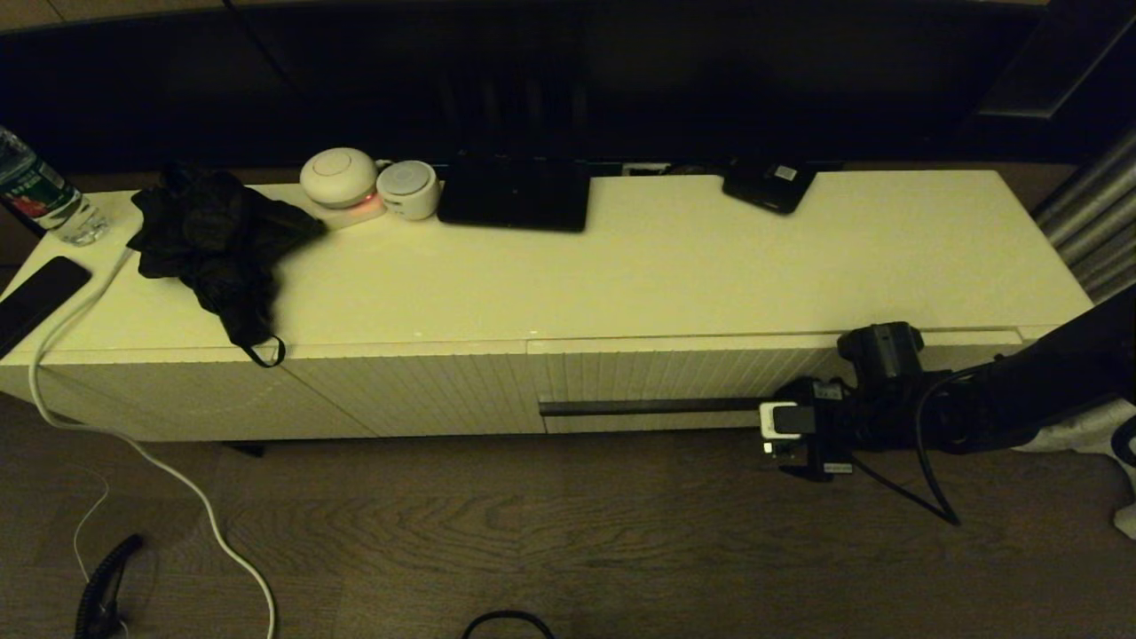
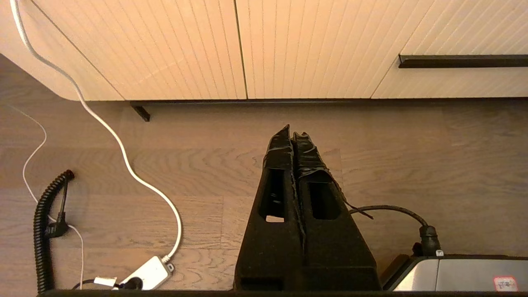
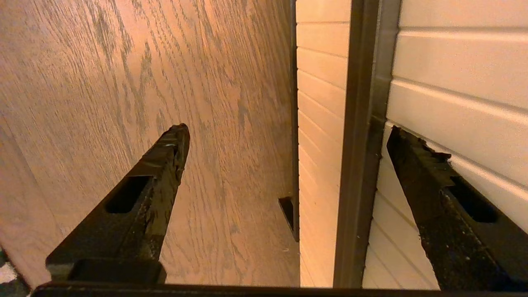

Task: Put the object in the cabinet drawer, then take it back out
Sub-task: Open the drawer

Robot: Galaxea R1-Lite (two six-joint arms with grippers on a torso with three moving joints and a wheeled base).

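Note:
The clear bottle with the blue-and-white label is not in any view. The cabinet drawer (image 1: 692, 373) is pushed in flush, its ribbed white front carrying a long thin dark handle strip (image 1: 652, 406). My right gripper (image 1: 774, 419) is around the middle of that strip. In the right wrist view the right gripper (image 3: 287, 130) is open and the handle strip (image 3: 359, 144) runs between its two fingers, one over the floor, one against the ribbed front. My left gripper (image 2: 295, 133) hangs shut and empty above the wooden floor, away from the drawer (image 2: 474, 82).
On the cabinet top sit a bottle with a green-and-red label (image 1: 40, 200), a black cloth (image 1: 213, 244), a dark phone (image 1: 35, 297), two round white devices (image 1: 339, 177), and flat black devices (image 1: 515, 195). The handleless ribbed panel (image 1: 417, 395) is left of the drawer. A white cable (image 1: 133, 444) trails over the floor.

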